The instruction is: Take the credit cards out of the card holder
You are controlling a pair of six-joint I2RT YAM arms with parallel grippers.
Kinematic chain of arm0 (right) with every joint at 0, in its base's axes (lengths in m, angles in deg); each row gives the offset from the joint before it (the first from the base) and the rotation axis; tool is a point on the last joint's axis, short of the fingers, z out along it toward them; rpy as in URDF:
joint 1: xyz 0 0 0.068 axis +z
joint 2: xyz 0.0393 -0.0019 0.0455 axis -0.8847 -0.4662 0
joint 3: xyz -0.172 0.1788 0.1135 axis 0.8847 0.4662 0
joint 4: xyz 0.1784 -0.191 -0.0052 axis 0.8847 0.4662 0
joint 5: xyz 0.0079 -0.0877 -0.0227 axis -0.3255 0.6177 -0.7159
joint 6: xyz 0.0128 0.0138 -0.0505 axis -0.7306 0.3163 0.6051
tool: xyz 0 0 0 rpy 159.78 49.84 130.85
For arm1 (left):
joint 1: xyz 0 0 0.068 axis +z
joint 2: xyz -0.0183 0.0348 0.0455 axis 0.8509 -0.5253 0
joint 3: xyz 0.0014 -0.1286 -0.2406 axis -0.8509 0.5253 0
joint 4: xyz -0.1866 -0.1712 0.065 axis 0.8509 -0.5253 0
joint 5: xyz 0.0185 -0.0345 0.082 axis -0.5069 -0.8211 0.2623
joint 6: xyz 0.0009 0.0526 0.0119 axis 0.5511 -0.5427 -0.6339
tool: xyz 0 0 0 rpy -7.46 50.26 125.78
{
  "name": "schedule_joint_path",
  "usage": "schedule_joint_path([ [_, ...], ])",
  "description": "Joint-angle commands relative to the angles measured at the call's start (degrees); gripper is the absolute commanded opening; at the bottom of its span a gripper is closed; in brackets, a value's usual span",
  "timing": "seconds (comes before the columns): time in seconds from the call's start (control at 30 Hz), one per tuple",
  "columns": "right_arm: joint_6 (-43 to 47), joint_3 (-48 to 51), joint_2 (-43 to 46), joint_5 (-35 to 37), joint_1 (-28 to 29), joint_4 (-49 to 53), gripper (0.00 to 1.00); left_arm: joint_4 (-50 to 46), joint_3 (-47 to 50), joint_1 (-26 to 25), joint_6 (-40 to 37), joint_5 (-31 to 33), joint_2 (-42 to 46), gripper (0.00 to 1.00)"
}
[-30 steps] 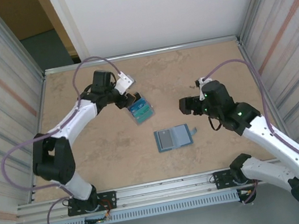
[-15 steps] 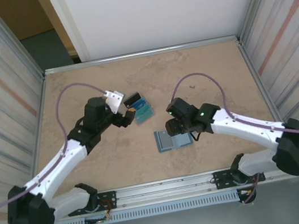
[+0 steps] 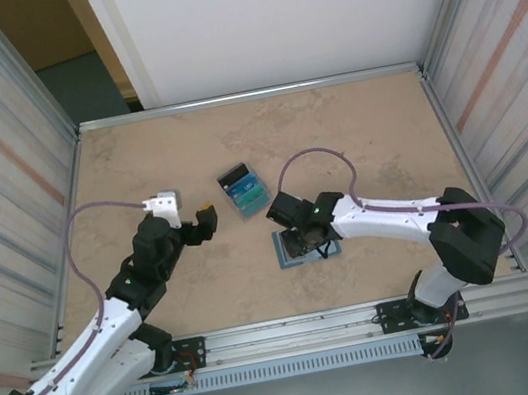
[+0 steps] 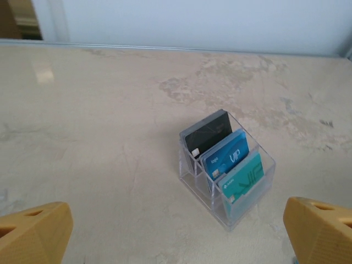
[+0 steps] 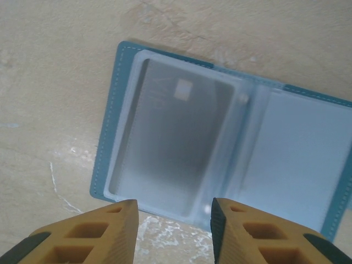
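The card holder (image 5: 324,181), a teal-blue bifold wallet, lies open and flat on the table, also seen from above (image 3: 282,256). A grey card (image 5: 170,143) sits behind its frosted left pocket. My right gripper (image 5: 173,231) hovers just over the wallet's near edge, open, with a finger on each side of the pocket's lower corner and nothing between them. From above, the right gripper (image 3: 304,241) covers most of the wallet. Black, blue and teal credit cards (image 4: 228,157) stand in a clear stand (image 3: 244,192). My left gripper (image 4: 176,242) is wide open, short of the stand.
The clear acrylic stand (image 4: 242,212) has three slots and sits mid-table, left of and behind the wallet. Metal rails (image 3: 247,96) and ribbed walls bound the marbled tabletop (image 3: 364,130). The right arm's cable (image 3: 323,154) loops above the wallet.
My left arm has drawn back from the stand toward the near left with its jaws wide. My right arm has swung left and down over the wallet, and its jaws have narrowed.
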Motion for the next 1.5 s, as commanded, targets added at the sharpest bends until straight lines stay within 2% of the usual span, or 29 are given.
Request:
schedule_joint_path([
  [0.0, 0.44, -2.41, -2.62, 0.25, 0.68, 0.47, 0.4, 2.14, 1.73, 0.49, 6.02, 3.89, 2.3, 0.99],
  [0.23, -0.27, -5.22, -8.02, 0.17, 1.22, 0.44, 0.45, 0.59, 1.93, 1.12, 5.21, 4.4, 3.02, 0.99],
  [0.6, -1.82, -4.97, -11.19, 0.14, 1.81, 0.12, 0.49, 0.5, 2.33, 1.28, 4.63, 4.51, 2.05, 0.99],
  [1.03, -2.65, -2.84, -12.41, -1.26, 1.76, -1.71, 0.46, -1.33, 1.37, 1.37, 4.04, 4.36, 1.86, 0.99],
  [1.37, -2.36, 2.32, -7.49, -7.81, -1.19, -7.71, 0.42, -2.75, 0.62, 1.43, 3.56, 3.5, 3.88, 0.99],
  [1.47, -1.72, 3.33, -6.48, -8.57, -2.07, -8.59, 0.37, -3.55, 0.03, 1.37, 3.26, 2.88, 3.85, 0.99],
])
